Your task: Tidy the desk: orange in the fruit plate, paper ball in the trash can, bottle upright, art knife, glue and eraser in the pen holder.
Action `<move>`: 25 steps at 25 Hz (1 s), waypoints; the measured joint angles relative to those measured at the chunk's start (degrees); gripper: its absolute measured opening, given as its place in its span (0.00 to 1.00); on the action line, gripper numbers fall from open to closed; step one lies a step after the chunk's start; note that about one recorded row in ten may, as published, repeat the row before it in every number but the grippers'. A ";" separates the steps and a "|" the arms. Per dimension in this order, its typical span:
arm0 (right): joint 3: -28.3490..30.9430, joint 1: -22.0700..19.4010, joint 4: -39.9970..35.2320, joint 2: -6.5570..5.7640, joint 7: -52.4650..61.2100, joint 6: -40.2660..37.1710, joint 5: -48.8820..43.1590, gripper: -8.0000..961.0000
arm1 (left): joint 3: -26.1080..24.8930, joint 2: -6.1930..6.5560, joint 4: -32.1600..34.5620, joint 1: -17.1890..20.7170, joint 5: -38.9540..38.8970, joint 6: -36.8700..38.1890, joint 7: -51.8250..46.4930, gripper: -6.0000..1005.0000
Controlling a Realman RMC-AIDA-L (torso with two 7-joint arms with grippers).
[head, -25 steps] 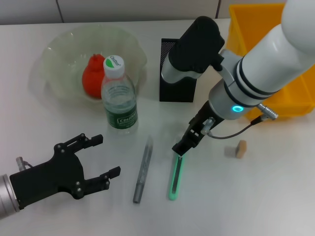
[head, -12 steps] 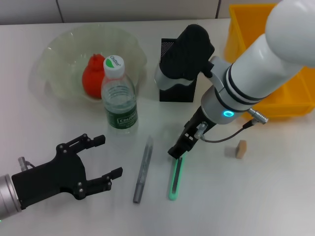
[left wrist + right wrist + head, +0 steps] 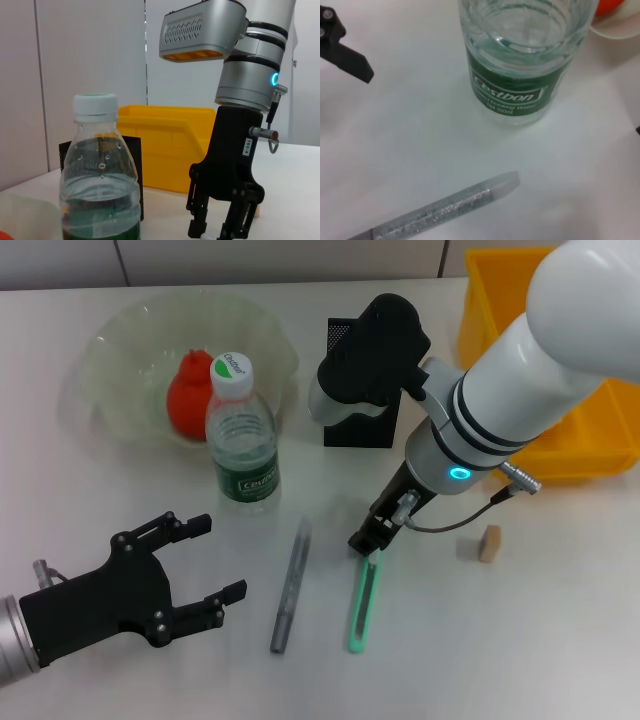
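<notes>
The right gripper (image 3: 367, 542) sits low over the upper end of the green art knife (image 3: 361, 606), fingertips at the table. Over the last second it has shifted slightly toward the robot's left and settled lower; the knife has slid a little nearer the robot and still lies slightly slanted. Judgement: the gripper has nudged the knife while lining up, and the grasp is not yet made. In the left wrist view its two fingers (image 3: 200, 218) stand a little apart with a gap between them; nothing is visibly clamped.

The left gripper (image 3: 190, 575) hovers near the front-left of the desk, fingers spread wide and empty, unchanged across the second.

Loose items: the glitter glue stick (image 3: 289, 586) lies just left of the knife, not touching it. The eraser (image 3: 488, 542) lies to the right, apart from both. All three have yet to go in.

Containers:
- Fruit plate (image 3: 130, 360), translucent, back left: holds the orange (image 3: 188, 395). That step looks done.
- Bottle (image 3: 241, 435): upright, capped, just in front of the plate. Done.
- Pen holder (image 3: 345, 380), black mesh, behind the right arm: contents hidden by the arm.
- Yellow bin (image 3: 600, 440), back right, presumably the trash can: inside not visible; no paper ball seen on the desk.
</notes>
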 joint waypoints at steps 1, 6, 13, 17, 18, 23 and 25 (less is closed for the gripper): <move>0.05 0.00 -0.04 0.00 0.00 -0.06 0.00 0.66 | -0.02 0.00 0.00 0.01 0.00 0.05 0.00 0.82; 0.23 -0.04 -0.39 0.00 0.32 -0.28 -0.14 0.55 | -0.02 0.04 0.00 0.03 0.00 0.12 0.00 0.82; 5.41 -0.64 -3.17 -0.36 0.43 -5.61 -0.47 0.52 | -0.02 0.09 0.31 -0.10 0.00 0.28 -0.26 0.82; 7.52 -0.90 -6.62 -0.35 3.26 -11.29 -2.59 0.59 | -0.01 0.14 1.66 0.01 0.00 1.37 -0.41 0.82; 7.52 -0.90 -6.62 -0.35 3.26 -11.29 -2.59 0.61 | -0.01 0.14 2.01 0.11 0.01 2.06 -0.26 0.82; 7.59 0.38 -9.98 -0.21 7.19 -15.38 -4.92 0.63 | -0.01 0.10 3.01 0.35 0.00 3.77 -0.15 0.82; 7.90 1.29 -9.68 -0.14 8.01 -15.74 -4.93 0.63 | -0.02 0.13 3.01 0.36 0.00 3.81 -0.15 0.82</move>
